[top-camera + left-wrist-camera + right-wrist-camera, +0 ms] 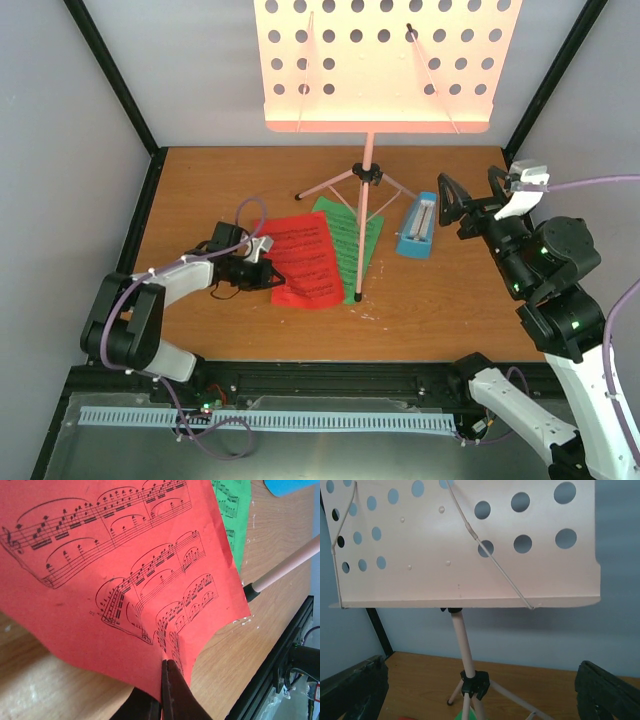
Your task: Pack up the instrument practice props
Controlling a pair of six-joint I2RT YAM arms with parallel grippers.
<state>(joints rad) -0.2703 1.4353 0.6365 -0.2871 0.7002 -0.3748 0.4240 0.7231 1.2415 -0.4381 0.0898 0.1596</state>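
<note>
- Top external view: we see the pink music stand (367,190) upright on its tripod legs at the middle back of the brown wooden surface (200,200), its hole-punched desk (385,60) at the top of the picture.
- The red page (305,260) of sheet music lies left of the stand's pole. The green page (342,228) lies partly under it and shows along its right edge.
- One pink leg crosses above the green page, and its black foot (358,297) rests just beside the red page's near right corner.
- The blue metronome (416,228) lies on the surface right of the pages, apart from them.
- The left tool (272,270) is clenched on the left edge of the red page. In the left wrist view, we see the paper creased and raised where the dark fingers (170,695) pinch it.
- The right tool (470,180) is spread wide and grasps nothing. It hovers high above the table, and its wrist view faces the stand's desk and pole.
</note>
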